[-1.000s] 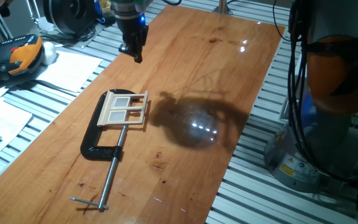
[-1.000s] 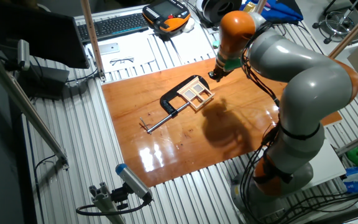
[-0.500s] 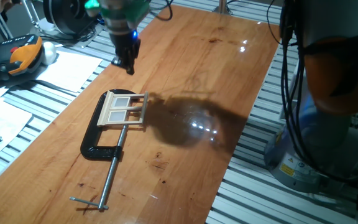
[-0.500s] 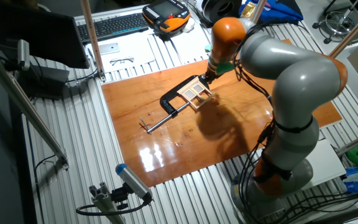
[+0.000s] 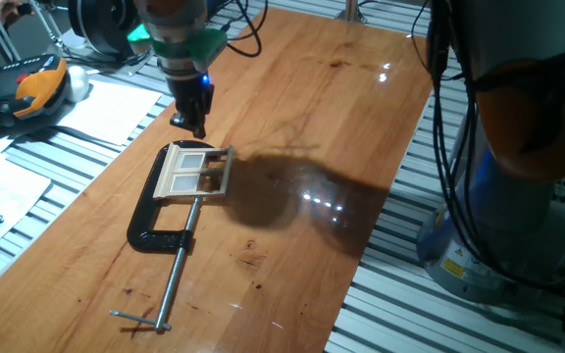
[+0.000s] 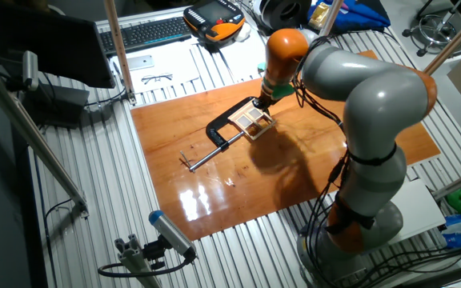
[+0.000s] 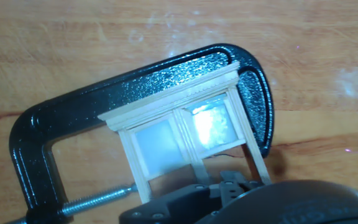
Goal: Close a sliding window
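Your sliding window lies flat on the wooden table, resting on the black C-clamp. The gripper hangs just above the window's far edge, away from the clamp screw. You cannot tell whether its fingers are spread or closed.

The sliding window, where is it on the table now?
The sliding window lies left of centre on the wooden table, resting on the black C-clamp, with the gripper just beyond its far edge.
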`<state>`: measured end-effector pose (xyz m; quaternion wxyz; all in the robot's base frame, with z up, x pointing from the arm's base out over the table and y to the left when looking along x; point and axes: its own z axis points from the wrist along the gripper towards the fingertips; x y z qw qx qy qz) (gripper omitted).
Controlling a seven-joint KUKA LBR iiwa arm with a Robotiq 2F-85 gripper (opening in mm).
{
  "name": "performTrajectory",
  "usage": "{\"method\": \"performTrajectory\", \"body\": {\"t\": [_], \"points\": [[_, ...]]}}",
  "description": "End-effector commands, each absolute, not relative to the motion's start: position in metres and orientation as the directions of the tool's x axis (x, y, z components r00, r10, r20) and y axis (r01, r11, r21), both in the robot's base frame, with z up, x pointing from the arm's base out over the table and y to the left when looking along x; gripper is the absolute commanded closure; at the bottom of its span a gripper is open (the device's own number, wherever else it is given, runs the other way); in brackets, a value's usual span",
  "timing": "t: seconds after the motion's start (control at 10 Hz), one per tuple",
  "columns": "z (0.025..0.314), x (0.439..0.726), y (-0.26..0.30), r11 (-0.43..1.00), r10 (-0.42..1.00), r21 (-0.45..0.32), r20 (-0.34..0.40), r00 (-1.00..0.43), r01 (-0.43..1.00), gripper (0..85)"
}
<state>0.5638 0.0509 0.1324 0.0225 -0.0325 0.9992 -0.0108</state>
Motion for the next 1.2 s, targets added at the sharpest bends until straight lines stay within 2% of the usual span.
{"method": "performTrajectory", "body": {"t": [0.0,0.2,0.5,0.8,1.1], "points": [[0.1316,0.5682,0.0538,0.997,-0.072,-0.028,-0.026,-0.997,-0.071,85.0],[0.1331,0.5722,0.0552,0.997,-0.074,-0.018,0.001,-0.997,-0.074,85.0],[0.1341,0.5729,0.0545,0.996,-0.087,-0.026,-0.012,-0.996,-0.086,85.0],[0.136,0.573,0.0557,0.988,-0.125,-0.09,-0.02,-0.992,-0.123,85.0],[0.1346,0.572,0.0539,0.992,-0.11,-0.069,-0.03,-0.993,-0.108,85.0]]}}
